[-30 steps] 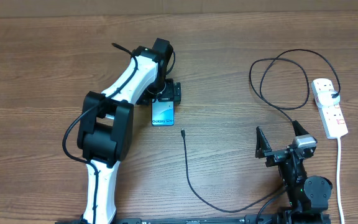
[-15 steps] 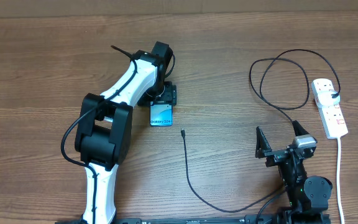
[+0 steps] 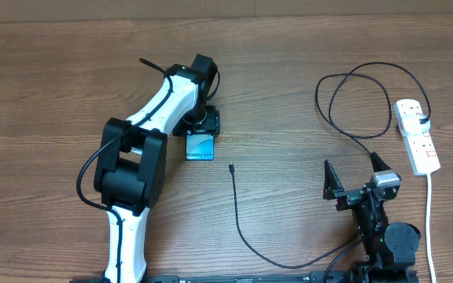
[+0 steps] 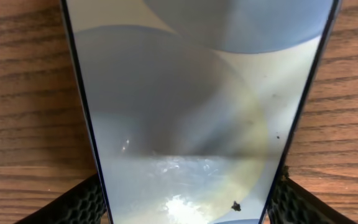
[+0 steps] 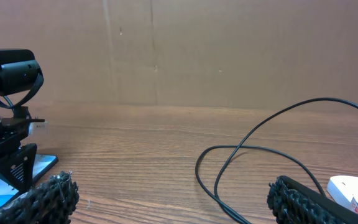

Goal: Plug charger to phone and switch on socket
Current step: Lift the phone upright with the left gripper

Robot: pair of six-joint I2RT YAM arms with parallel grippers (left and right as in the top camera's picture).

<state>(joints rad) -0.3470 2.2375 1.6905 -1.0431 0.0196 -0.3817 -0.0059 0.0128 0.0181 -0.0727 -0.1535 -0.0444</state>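
Overhead view: the left pincer (image 3: pixel 204 129) sits over the far end of the phone (image 3: pixel 200 148), which lies flat on the counter (image 3: pixel 289 63), screen up; its near end points toward the plug tip of the charger (image 3: pixel 237 206), near but apart. I judge this hold is meant to steady the phone against the push of the plug. The right pincer (image 3: pixel 351 163) stands spread and empty, well apart from the tip; the charger runs past it in loops toward the socket (image 3: pixel 418 135) at the right side of the counter. The covered end of the phone is hidden; the socket's switch positions are too small to read.

Left wrist view: 2 pads (image 4: pixel 79 202) lie against the 2 long edges of the phone; I read the pincer as pinching the phone across its width. Both ends of the phone are cut off by the frame; glare washes the screen; no port shows.

Right wrist view: 2 fingertips (image 5: pixel 45 198) stand wide with nothing between them. A charger loop lies ahead; the socket is cut off at the right; the phone shows only as a blue sliver at the left, under the left pincer.
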